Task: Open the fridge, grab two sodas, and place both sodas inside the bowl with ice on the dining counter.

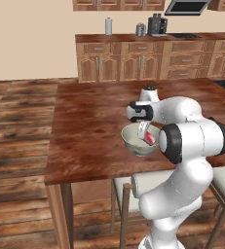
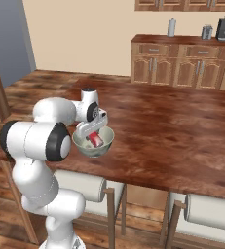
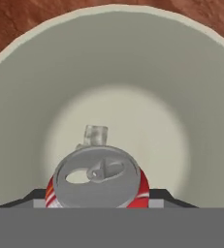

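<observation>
A small red soda can (image 3: 95,180) with a silver top sits low inside the pale grey-green bowl (image 3: 113,58), with my gripper (image 3: 96,201) shut on its sides. A clear ice cube (image 3: 95,134) lies on the bowl's bottom just past the can. The bowl (image 1: 130,135) stands near the front edge of the reddish-brown dining counter (image 1: 94,121). My gripper (image 1: 144,130) reaches down into it from above, and the can (image 1: 149,139) shows red at the bowl's right side. From the other side the gripper (image 2: 91,135), the can (image 2: 97,141) and the bowl (image 2: 108,136) show the same on the counter (image 2: 172,126).
Two pale-cushioned stools (image 2: 84,187) (image 2: 209,211) are tucked under the counter's front edge. The wall counter with panelled cabinets (image 1: 143,61) carries a canister (image 1: 108,26) and a coffee machine (image 1: 157,24).
</observation>
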You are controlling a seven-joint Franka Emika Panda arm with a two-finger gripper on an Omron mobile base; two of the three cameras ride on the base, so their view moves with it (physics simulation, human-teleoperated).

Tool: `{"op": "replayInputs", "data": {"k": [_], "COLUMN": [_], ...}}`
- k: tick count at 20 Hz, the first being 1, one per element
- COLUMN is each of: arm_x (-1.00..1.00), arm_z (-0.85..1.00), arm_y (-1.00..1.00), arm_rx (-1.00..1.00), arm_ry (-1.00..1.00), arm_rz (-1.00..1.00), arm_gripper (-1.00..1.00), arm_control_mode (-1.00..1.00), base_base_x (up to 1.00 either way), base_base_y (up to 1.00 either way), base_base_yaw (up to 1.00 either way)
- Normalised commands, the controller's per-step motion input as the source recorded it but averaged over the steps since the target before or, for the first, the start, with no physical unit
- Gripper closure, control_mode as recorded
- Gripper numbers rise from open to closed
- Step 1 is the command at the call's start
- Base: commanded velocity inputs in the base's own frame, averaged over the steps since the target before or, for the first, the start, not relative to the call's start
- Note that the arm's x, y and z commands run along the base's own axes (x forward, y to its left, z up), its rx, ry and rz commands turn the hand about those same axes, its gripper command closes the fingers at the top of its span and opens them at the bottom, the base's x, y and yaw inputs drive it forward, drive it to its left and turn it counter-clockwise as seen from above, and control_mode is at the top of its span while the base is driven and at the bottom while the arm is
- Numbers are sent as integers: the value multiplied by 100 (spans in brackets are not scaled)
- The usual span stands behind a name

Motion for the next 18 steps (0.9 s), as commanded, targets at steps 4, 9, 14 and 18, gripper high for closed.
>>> {"op": "replayInputs", "data": {"k": [4,9,14,18], "arm_x": [19,13,10,4], "arm_z": [-24,-21,-19,-16], "arm_y": [2,2,5,7], "arm_rx": [0,0,0,0], "arm_ry": [7,8,7,5], "arm_rz": [7,8,7,6], "arm_gripper": [100,100,100,-100], "arm_control_mode": [-100,-100,-100,-100], "base_base_x": [0,0,0,0], "base_base_y": [0,0,0,0], "base_base_yaw": [0,0,0,0]}}
